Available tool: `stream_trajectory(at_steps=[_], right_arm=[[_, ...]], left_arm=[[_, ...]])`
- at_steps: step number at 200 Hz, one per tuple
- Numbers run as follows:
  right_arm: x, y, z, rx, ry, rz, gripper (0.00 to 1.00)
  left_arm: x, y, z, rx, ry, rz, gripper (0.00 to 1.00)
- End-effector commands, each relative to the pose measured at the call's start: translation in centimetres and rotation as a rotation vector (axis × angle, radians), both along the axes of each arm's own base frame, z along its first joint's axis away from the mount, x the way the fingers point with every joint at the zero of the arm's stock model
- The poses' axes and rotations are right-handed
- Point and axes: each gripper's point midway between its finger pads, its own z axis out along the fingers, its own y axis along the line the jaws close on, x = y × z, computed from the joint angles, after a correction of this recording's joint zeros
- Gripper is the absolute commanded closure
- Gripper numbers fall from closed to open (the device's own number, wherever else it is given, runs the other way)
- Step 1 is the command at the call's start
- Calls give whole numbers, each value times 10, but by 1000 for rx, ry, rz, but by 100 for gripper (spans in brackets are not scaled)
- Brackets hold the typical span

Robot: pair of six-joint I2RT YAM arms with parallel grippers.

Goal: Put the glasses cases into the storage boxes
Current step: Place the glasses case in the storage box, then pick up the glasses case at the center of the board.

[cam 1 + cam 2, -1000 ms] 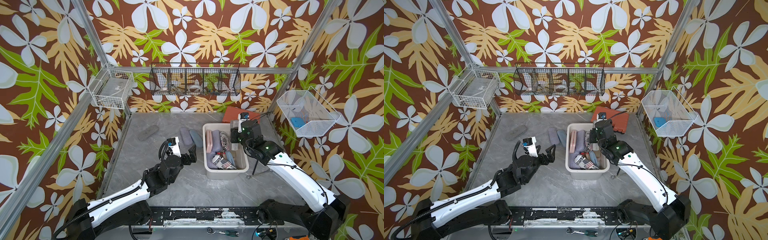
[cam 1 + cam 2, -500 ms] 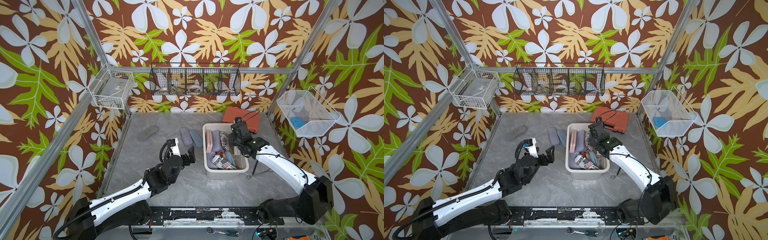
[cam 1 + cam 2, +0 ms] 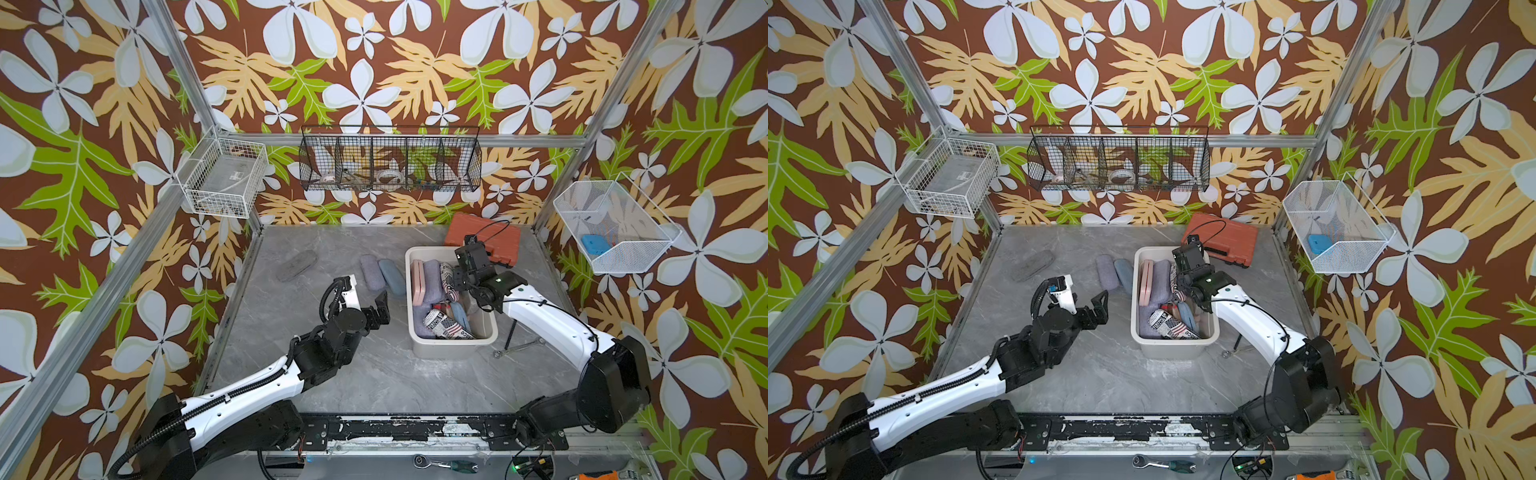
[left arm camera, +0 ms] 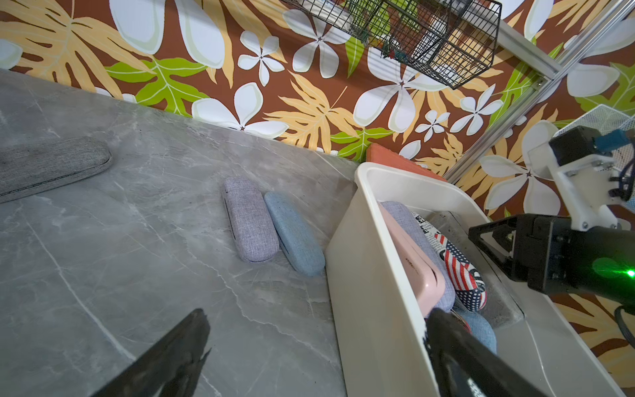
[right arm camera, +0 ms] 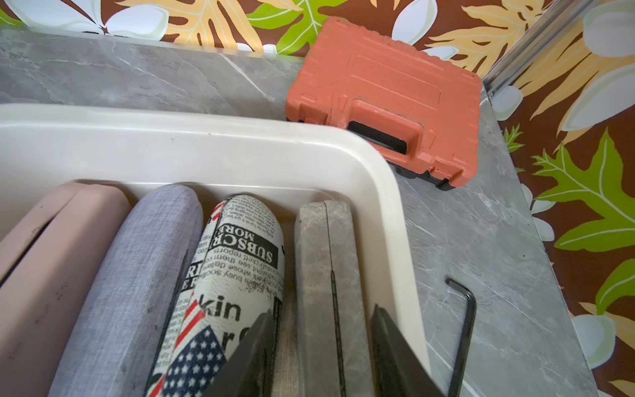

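The cream storage box (image 3: 451,347) stands right of centre and holds several glasses cases: pink (image 5: 51,275), lavender (image 5: 137,275), newspaper-print (image 5: 237,247) and a grey marbled one (image 5: 326,257) on edge by the right wall. My right gripper (image 5: 323,312) reaches into the box, open, its fingers straddling the marbled case with a small gap on each side. On the table left of the box lie a lavender case (image 3: 371,272), a light blue case (image 3: 391,276) and, farther left, a grey case (image 3: 296,264). My left gripper (image 3: 379,311) hovers wide open and empty, just in front of the two cases.
An orange-red tool case (image 3: 486,241) lies behind the box. An Allen key (image 5: 464,309) and a wrench (image 3: 519,347) lie right of the box. A black wire basket (image 3: 390,160) hangs on the back wall, and white mesh baskets (image 3: 224,178) (image 3: 611,226) on the side posts.
My right gripper has come down and leftward into the box and its jaws have parted off the marbled case. The left arm has hardly moved.
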Motion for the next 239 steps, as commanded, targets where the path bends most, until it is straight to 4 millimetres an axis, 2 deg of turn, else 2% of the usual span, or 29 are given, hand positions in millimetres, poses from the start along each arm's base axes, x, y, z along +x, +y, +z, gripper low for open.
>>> stream_trajectory(at_steps=[1,80,129,163,209,239], right_arm=[[2,6,5,36,-14,13,54],[-26,28,20,219,-36,137,53],[-54,30,38,333,-113,198,36],[-65,33,47,385,-143,229,31],[-70,31,49,390,-156,234,27],[-75,26,51,385,-165,230,25]], left_arm=[[2,-2,3,1,-1,-9,0],[17,-4,-20,53,76,29,0],[36,1,-39,100,159,77,0],[60,1,-61,165,246,73,0],[108,0,-91,266,397,85,0],[136,2,-118,310,488,89,2]])
